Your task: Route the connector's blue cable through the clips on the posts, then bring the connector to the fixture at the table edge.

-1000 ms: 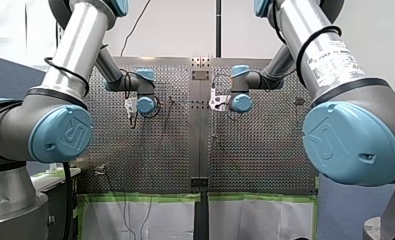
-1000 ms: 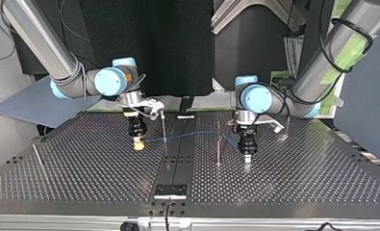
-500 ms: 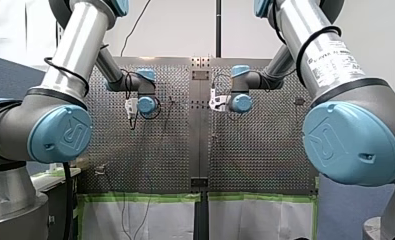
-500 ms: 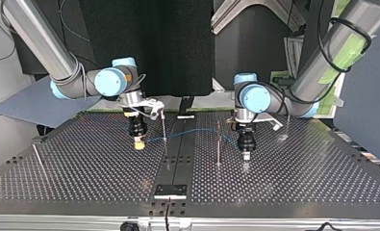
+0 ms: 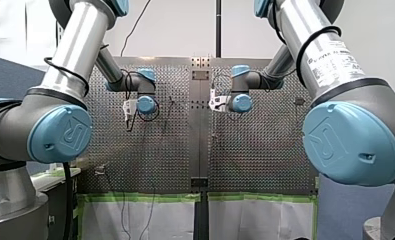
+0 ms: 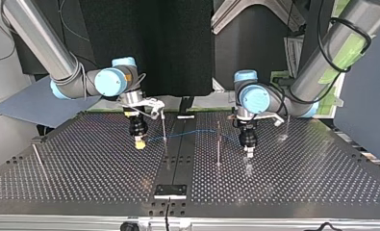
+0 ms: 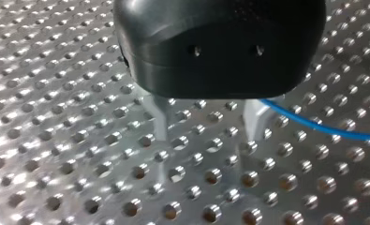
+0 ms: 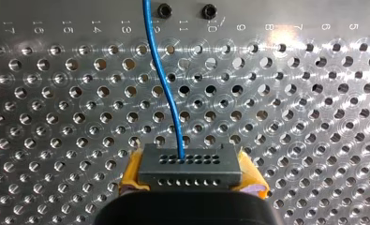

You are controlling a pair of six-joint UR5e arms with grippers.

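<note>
Perforated steel tabletop (image 6: 82, 168), a flat plate with regular rows of round holes. My right claw (image 8: 192, 182), faced with yellow pads (image 8: 131, 177), is clamped on the dark grey rectangular connector (image 8: 189, 164), whose face carries two rows of small pin holes. The thin, glossy blue cable (image 8: 166, 93) leaves the upper row and curves away over the plate. In the top view it runs from this claw past a slender upright metal post (image 6: 164, 129) to a second post (image 6: 218, 144), near my left claw (image 6: 248, 150). In the left wrist view, two tapered metal fingers (image 7: 160, 123) stand apart above the tabletop beneath a smooth black housing (image 7: 220, 42). The cable passes just beside one of them. A flat black rectangular fixture (image 6: 170, 190) lies at the tabletop's near edge in the top view.
</note>
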